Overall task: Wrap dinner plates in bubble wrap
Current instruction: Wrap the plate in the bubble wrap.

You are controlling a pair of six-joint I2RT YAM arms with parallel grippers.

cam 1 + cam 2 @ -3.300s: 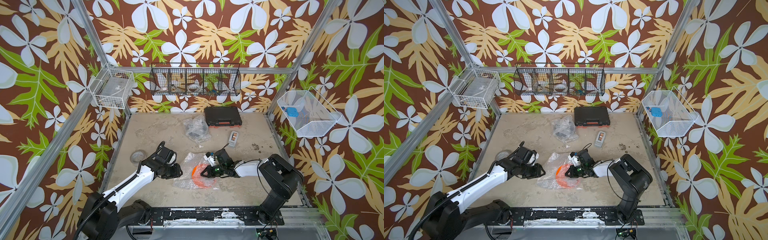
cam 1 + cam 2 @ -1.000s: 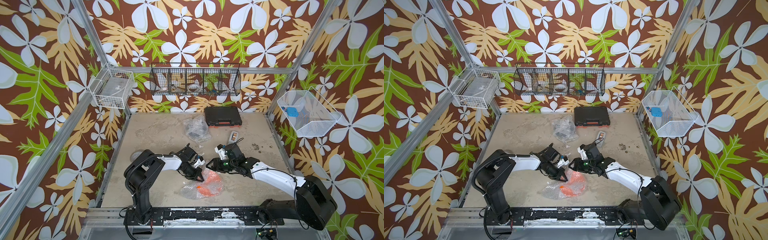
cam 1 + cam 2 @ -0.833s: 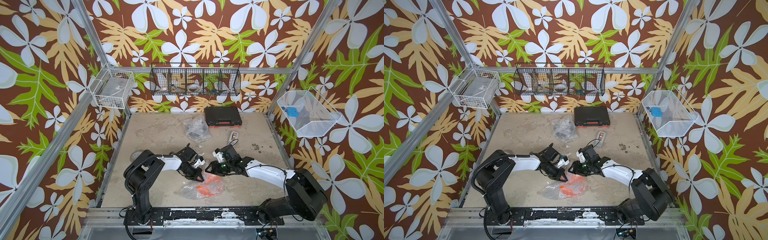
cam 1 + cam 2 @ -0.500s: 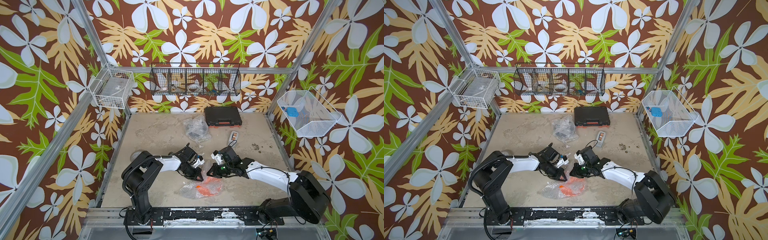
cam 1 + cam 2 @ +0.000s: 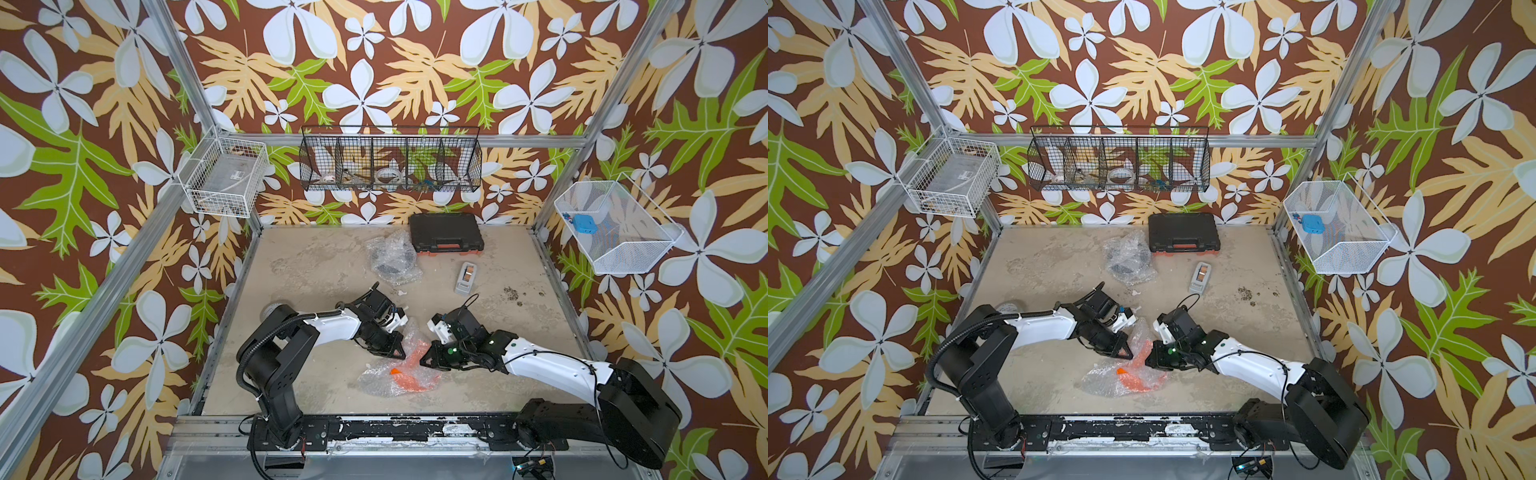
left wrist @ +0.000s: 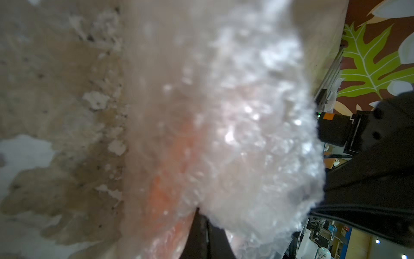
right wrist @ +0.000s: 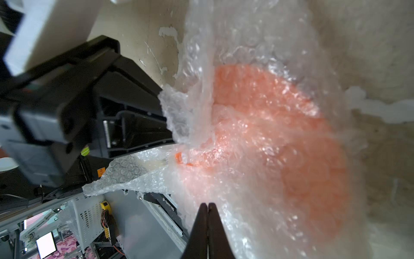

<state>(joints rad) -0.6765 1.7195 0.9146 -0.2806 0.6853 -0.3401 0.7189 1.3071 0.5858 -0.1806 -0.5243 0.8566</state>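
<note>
Bubble wrap (image 5: 374, 374) over orange plate (image 5: 404, 379); left gripper (image 5: 397, 354) pinching wrap edge; right gripper (image 5: 424, 360) jaws pressed together against wrap, grip unclear.

Blurred bubble wrap (image 6: 235, 107) fills centre, orange plate (image 6: 165, 179) showing through; left hand (image 6: 202, 216) clamped on wrap's edge; worn tabletop (image 6: 56, 89) beside.

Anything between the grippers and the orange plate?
Only the bubble wrap, draped over the orange plate. The left gripper pinches a fold of it; the right gripper, shut, sits at its edge. Nothing else intervenes.

Orange plate (image 5: 409, 376) under clear dotted bubble wrap (image 5: 374, 374), black case (image 5: 445, 237), brown floral walls (image 5: 374, 62).
</note>
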